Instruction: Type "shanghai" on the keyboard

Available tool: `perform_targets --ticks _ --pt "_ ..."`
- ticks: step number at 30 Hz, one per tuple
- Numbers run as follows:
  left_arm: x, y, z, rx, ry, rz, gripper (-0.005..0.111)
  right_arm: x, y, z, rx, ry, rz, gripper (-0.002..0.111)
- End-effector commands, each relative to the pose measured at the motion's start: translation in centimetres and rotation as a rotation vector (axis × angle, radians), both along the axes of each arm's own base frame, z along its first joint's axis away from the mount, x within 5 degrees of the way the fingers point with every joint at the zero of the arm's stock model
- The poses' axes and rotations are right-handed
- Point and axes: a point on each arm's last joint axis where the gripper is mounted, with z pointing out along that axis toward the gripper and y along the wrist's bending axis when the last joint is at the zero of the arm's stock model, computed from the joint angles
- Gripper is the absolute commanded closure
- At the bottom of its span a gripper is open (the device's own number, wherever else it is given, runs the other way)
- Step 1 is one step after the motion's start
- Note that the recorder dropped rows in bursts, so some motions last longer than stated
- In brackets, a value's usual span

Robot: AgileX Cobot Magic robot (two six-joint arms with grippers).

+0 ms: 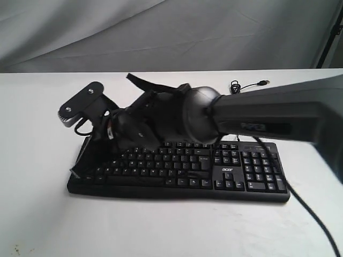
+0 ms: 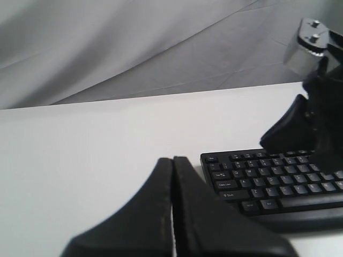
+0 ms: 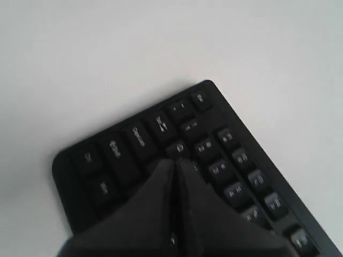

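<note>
Right fingers, clenched on nothing, move above the letter keys near Caps Lock on the keyboard lying on the white counter. Left fingers, also clenched, hover beside it. The right hand seems between keystrokes; next, shift precisely to the following letter.
</note>
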Motion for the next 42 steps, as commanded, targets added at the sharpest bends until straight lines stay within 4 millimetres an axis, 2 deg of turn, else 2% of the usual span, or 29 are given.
perform_targets --ticks 1,4,7,17,34,42 --pt "0.0 0.0 -0.1 -0.003 -0.004 -0.003 0.107 -0.9 -4.0 -0.4 0.003 0.040 -0.072 0.108" --pt "0.0 0.0 -0.1 -0.003 -0.004 -0.003 0.107 -2.0 -6.4 -1.2 0.024 0.064 -0.111 0.108" --pt "0.0 0.0 -0.1 -0.003 -0.004 -0.003 0.107 -2.5 -7.4 -1.7 0.045 0.056 -0.118 0.108" --pt "0.0 0.0 -0.1 -0.003 -0.004 -0.003 0.107 -2.3 -7.2 -3.7 0.034 0.083 -0.131 0.108" --pt "0.0 0.0 -0.1 -0.003 -0.004 -0.003 0.107 -1.7 -7.7 -4.0 0.030 0.081 -0.144 0.108" --pt "0.0 0.0 -0.1 -0.003 -0.004 -0.003 0.107 -1.7 -7.6 -5.9 0.006 0.098 -0.139 0.108"
